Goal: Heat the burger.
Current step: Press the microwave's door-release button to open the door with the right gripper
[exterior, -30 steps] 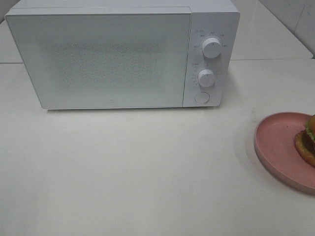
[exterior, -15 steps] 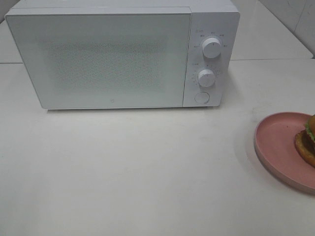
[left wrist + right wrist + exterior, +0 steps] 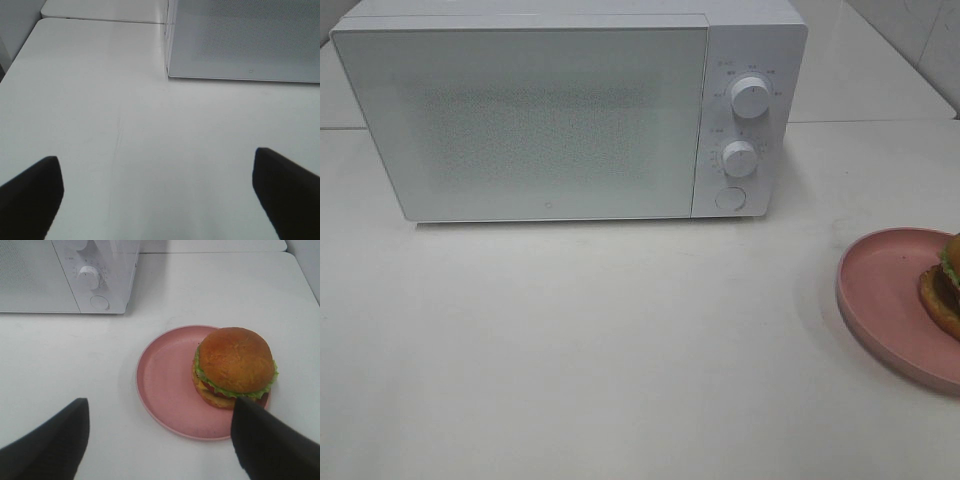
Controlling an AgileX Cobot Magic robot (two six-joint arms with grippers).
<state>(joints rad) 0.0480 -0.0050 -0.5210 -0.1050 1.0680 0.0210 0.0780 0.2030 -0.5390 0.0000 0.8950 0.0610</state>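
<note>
before the closed microwave [image 3: 570,115], left gripper [image 3: 155,157] and right gripper [image 3: 159,407] gape empty; best open it first, then carry burger [image 3: 234,367] and plate [image 3: 165,385] level.

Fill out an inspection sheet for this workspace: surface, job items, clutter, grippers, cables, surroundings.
Surface: white table, bare in the middle, with faint scuff lines in the left wrist view.
Job's things: burger sits whole on the pink plate, off to one side of it. The microwave stands at the back of the table, shut.
Clutter: nothing seen.
Grippers: left gripper open and empty over bare table. Right gripper open and empty, facing the plate, not touching the burger.
Cables: nothing seen.
Surroundings: tiled wall at the back right.
</note>
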